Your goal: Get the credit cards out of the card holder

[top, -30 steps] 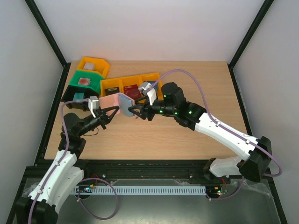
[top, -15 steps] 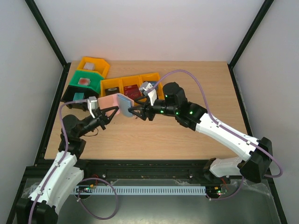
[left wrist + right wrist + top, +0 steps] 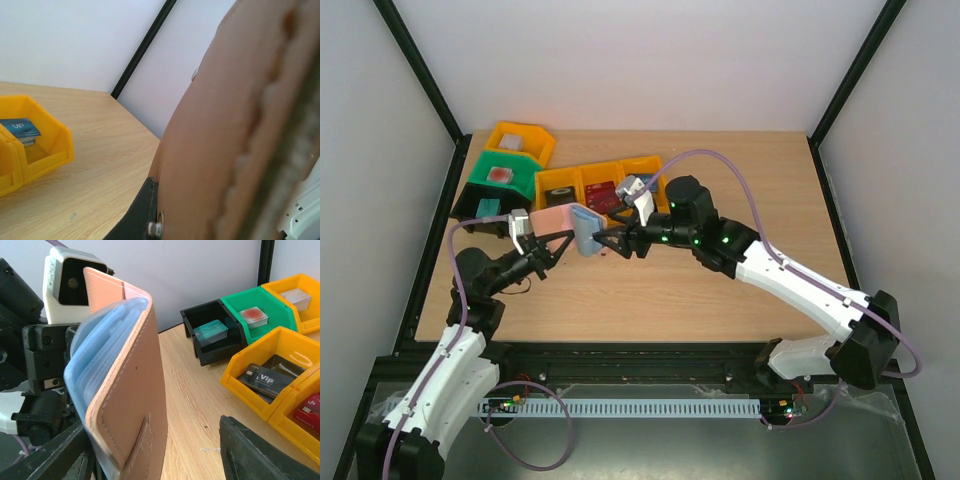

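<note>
The card holder (image 3: 572, 222) hangs half open above the left-middle of the table (image 3: 740, 190), just in front of the yellow bins (image 3: 563, 186), with its tan outside and light blue lining both showing. The left gripper (image 3: 560, 240) is clamped on its tan flap, and that arm reaches up and to the right. The right gripper (image 3: 603, 240) faces it from the other side, arm stretched high across the table. Its fingers are spread wide with the holder between them.
</note>
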### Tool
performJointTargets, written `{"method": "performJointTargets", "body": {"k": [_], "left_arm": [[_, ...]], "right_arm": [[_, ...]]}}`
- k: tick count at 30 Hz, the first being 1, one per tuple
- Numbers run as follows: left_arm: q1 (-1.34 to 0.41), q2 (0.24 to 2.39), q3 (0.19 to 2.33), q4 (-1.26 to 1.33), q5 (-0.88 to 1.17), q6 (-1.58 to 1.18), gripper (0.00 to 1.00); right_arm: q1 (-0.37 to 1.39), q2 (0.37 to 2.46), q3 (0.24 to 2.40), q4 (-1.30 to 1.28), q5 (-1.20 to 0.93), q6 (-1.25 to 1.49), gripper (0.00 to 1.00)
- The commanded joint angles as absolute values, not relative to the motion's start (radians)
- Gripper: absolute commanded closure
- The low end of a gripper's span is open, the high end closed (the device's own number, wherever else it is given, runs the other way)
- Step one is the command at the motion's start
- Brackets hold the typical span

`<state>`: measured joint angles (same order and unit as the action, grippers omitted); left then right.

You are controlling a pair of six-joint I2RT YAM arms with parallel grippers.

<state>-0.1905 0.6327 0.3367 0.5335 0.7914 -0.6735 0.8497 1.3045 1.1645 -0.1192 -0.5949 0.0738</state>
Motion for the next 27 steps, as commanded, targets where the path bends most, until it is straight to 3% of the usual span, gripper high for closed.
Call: {"method": "performJointTargets", "body": {"k": [1,5,7,13,18,19,21,23,25,27], "left_arm": [[-0.188,0.618,0.334,0.590,0.817,-0.681,0.98],[-0.197,0.619,0.327,0.599,0.816,-0.680,0.98],[-0.201,0.621,0.326,0.604,0.815,-0.679,0.98],[-0.217,0.622,0.315,0.601,0.809,-0.674,0.98],[-0.216,0.620,0.319,0.562,0.757,-0.647,0.97],[-0.213,0.619,0.319,0.552,0.741,-0.635,0.85],[-0.201,0.615,0.322,0.537,0.731,-0.598,0.47],[-0.194,0.609,0.328,0.529,0.733,-0.553,0.23],[-0.189,0.602,0.335,0.530,0.739,-0.505,0.03],[-0.192,0.601,0.340,0.526,0.740,-0.451,0.01]], "right_arm": [[0.844,1.333,1.174,-0.061,-0.580,0.112,0.35],[0.844,1.358,1.172,-0.004,-0.573,0.168,0.34],[0.843,1.367,1.166,0.033,-0.585,0.197,0.38],[0.848,1.408,1.169,0.116,-0.662,0.268,0.67],[0.850,1.432,1.185,0.095,-0.680,0.273,0.97],[0.850,1.429,1.184,0.092,-0.671,0.275,0.98],[0.850,1.424,1.185,0.082,-0.640,0.281,0.98],[0.851,1.421,1.188,0.064,-0.600,0.285,0.98],[0.864,1.423,1.202,0.034,-0.528,0.286,0.98],[0.897,1.441,1.240,-0.017,-0.388,0.278,0.98]]}}
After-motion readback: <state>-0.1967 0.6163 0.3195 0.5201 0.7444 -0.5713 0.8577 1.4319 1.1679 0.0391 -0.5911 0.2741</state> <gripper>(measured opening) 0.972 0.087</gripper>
